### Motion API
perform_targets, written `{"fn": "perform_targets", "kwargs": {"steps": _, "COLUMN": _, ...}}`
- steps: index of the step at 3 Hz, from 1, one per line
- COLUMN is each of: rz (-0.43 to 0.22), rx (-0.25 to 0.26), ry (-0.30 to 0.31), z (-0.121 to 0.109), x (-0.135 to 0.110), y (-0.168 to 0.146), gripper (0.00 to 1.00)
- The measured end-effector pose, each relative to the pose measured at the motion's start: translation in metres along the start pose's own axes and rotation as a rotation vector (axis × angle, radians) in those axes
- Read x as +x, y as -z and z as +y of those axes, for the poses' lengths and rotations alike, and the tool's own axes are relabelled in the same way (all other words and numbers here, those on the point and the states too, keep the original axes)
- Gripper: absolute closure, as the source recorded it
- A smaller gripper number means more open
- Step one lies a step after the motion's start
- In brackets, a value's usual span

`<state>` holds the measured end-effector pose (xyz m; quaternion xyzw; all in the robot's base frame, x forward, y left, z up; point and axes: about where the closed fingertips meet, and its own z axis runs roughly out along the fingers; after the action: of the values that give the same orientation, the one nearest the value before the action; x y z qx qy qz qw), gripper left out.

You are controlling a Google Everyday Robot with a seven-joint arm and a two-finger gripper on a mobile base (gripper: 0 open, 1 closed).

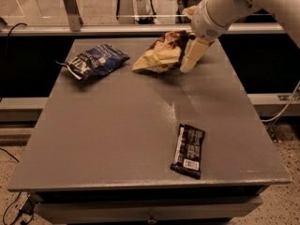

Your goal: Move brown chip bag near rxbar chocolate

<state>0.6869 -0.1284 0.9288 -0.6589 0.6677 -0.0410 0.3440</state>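
The brown chip bag (161, 53) lies crumpled at the back middle of the grey table (117, 125), pale tan with a dark brown panel. My gripper (190, 62) hangs at the bag's right edge, its cream finger (193, 54) pointing down toward the tabletop, close beside the bag. The rxbar chocolate (189, 150) lies flat near the front right of the table, black-brown with a small white label at its near end, well apart from the bag and the gripper.
A dark blue snack bag (93, 60) lies at the back left. A metal rail and glass panel (70, 8) run behind the table. The table's right edge drops off toward a lower ledge and cable (281, 111).
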Motion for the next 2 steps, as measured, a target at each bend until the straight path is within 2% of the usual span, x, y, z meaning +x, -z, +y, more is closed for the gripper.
{"fn": "perform_targets", "kwargs": {"steps": 1, "rz": -0.020, "rx": -0.025, "ry": -0.003, "z": -0.003, "x": -0.001, "y": -0.032, "gripper": 0.00}}
{"fn": "perform_targets", "kwargs": {"steps": 2, "rz": -0.033, "rx": -0.045, "ry": -0.003, "z": -0.003, "x": -0.003, "y": -0.058, "gripper": 0.18}}
